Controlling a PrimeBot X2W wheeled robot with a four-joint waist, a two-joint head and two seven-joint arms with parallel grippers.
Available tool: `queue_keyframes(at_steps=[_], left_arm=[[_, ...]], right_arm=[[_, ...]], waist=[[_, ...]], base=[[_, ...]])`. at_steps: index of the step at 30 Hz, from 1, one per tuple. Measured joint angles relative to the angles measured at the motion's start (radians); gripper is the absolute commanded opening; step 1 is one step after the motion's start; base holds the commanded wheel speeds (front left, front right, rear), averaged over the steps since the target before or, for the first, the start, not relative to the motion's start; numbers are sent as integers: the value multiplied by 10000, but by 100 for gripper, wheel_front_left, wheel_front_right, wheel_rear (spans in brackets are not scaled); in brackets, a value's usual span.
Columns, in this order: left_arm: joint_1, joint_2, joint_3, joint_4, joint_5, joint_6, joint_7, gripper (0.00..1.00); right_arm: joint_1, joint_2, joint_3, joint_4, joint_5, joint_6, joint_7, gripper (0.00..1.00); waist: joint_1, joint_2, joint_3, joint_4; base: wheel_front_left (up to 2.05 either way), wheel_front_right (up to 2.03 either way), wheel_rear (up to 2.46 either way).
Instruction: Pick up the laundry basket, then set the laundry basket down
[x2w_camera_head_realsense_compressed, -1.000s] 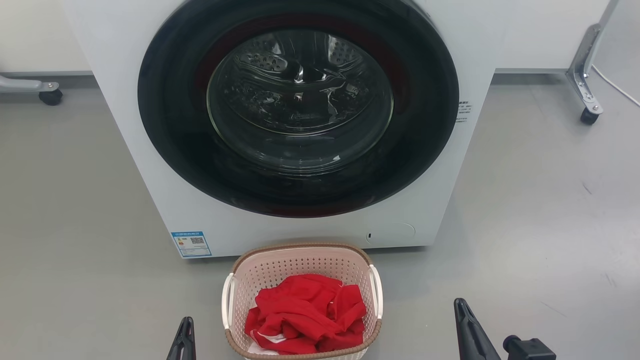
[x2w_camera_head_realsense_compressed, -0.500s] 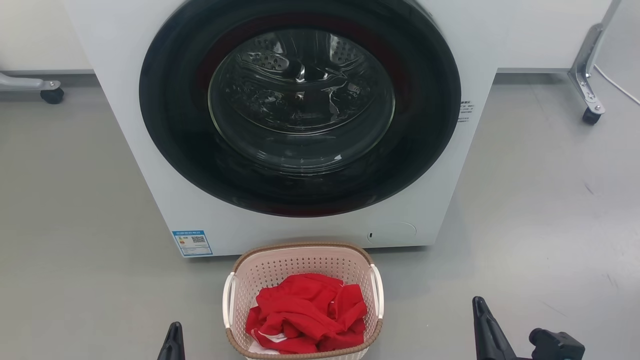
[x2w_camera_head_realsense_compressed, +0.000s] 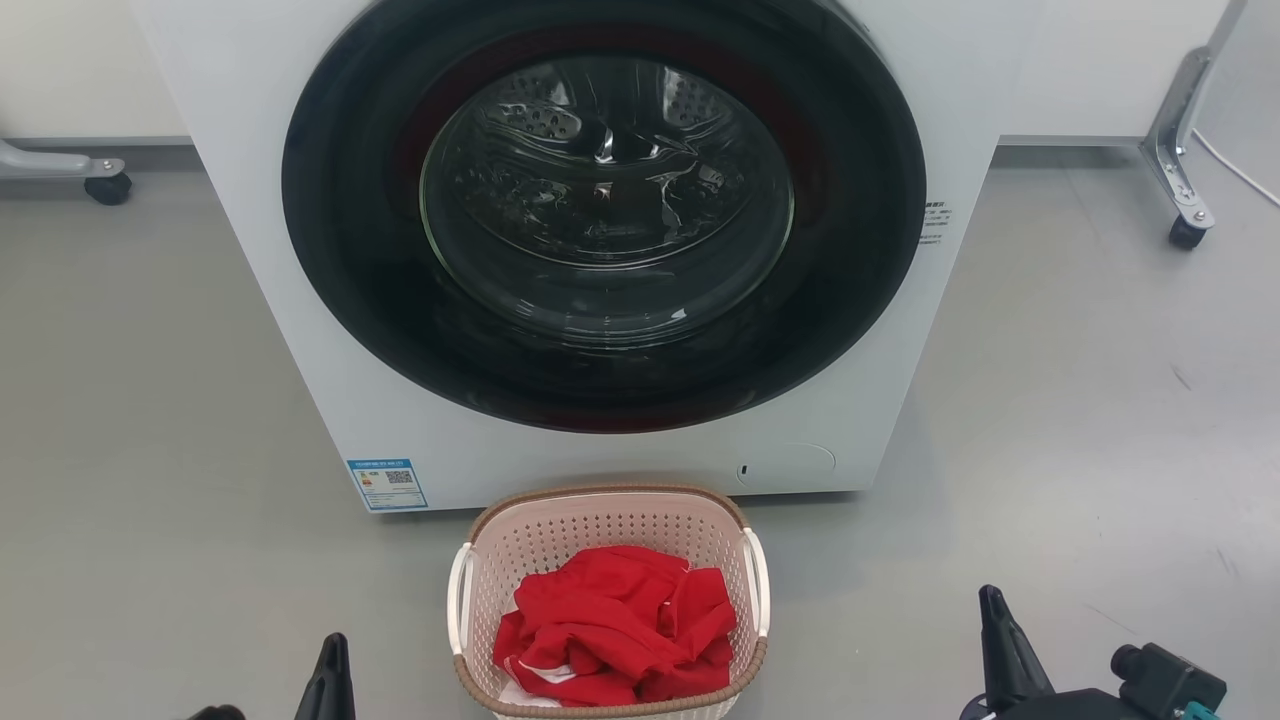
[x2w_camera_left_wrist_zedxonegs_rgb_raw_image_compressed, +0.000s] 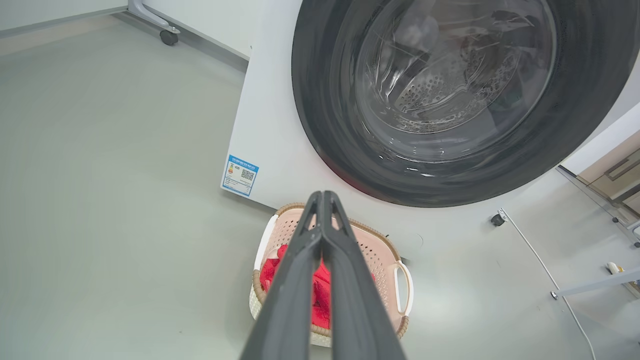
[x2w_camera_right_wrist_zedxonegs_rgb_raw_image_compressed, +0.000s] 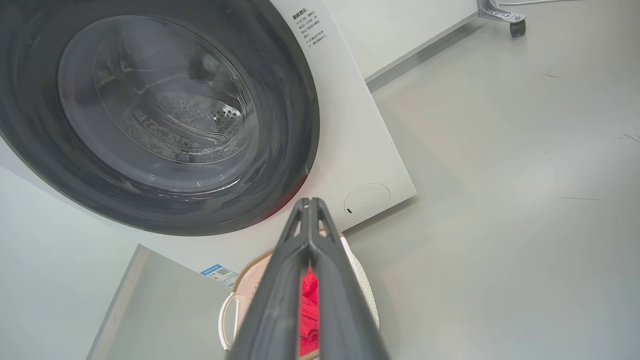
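While both pairs of fingers are pressed together, the left gripper (x2w_camera_head_realsense_compressed: 333, 650) and right gripper (x2w_camera_head_realsense_compressed: 992, 605) have swung outward, probably to flank the laundry basket (x2w_camera_head_realsense_compressed: 600, 520). It sits untouched on the floor (x2w_camera_head_realsense_compressed: 150, 450) just before the washer (x2w_camera_head_realsense_compressed: 300, 350), its long axis apparently running parallel to the washer's front and its handles facing sideways.
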Motion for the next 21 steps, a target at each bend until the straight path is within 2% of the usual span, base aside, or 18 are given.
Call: queue_keyframes(at_steps=[21], left_arm=[[-527,-144,598,389,-2963,-523,779,0]], right_arm=[[-254,35,-991,219,2847,546,784,0]], waist=[[0,0,23,53]], base=[[0,0,0]])
